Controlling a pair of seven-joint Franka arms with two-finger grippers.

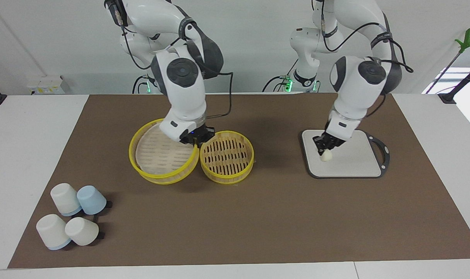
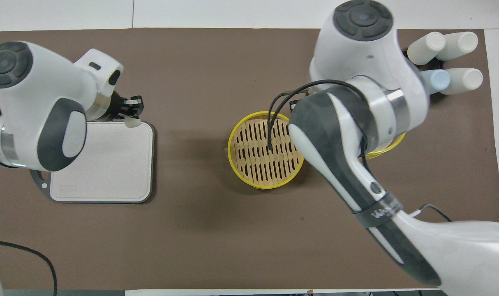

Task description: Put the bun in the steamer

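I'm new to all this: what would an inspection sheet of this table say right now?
Surface: brown mat on a white table.
Job's things: bun over the grey board; open steamer basket beside its tilted lid.
Clutter: four upturned cups at the right arm's end.
Grippers: left gripper shut on the bun; right gripper at the lid's rim.
Cables: black cables on both arms.
Surroundings: white wall, green-tipped pole.
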